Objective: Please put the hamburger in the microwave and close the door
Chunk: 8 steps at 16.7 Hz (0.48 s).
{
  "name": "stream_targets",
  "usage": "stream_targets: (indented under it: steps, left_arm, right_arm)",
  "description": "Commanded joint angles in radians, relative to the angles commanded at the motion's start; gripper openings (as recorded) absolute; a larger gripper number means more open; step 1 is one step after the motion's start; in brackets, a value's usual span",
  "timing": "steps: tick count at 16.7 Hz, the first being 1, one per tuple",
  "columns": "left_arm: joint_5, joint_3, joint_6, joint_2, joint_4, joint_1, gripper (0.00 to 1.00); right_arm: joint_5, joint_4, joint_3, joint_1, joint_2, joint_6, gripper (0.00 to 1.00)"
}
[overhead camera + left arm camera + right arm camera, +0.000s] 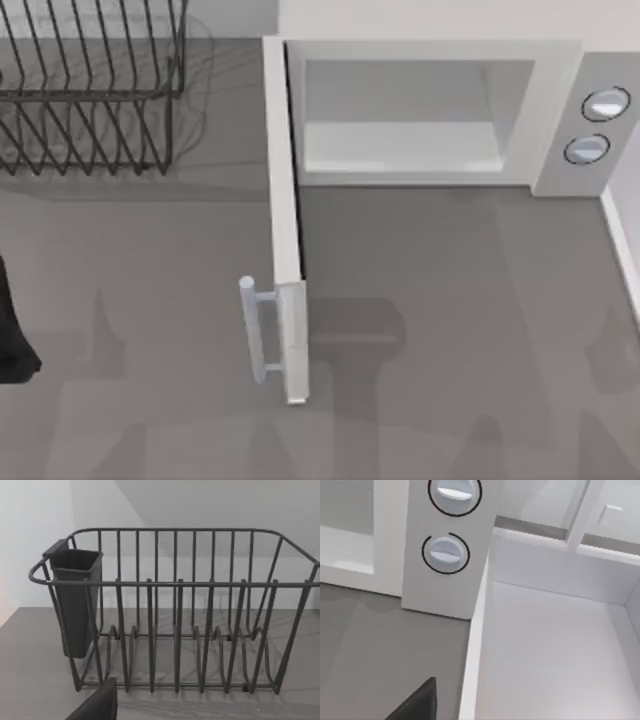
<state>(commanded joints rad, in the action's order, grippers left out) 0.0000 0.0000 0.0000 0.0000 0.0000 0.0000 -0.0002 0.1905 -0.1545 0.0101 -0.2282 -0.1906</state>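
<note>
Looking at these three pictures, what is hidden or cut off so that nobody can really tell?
- Left gripper: a dark tip at the left wrist view's bottom edge; fingers cut off, so open or shut is unclear.
- Right gripper: likewise, at the right wrist view's bottom edge.
- Microwave: the top view's right edge cuts its knob panel.
- Door: seen edge-on from above; its inner face is hidden.
- Wire rack: cropped at the top view's upper left.

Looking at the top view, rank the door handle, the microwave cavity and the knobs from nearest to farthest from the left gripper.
From the left gripper at the table's left edge:
1. Door handle, mid-table, on the open door's free edge.
2. Microwave cavity, at the back.
3. Knobs, far right panel.
</note>
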Motion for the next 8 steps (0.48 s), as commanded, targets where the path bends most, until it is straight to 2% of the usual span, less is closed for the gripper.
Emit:
stream_targets:
  steps: [8]
  left_arm:
    - [0.0, 0.0, 0.0, 0.0, 0.0, 0.0, 1.0]
  right_arm:
    - [0.007, 0.482, -0.357, 0.022, -0.708, -0.473, 1.0]
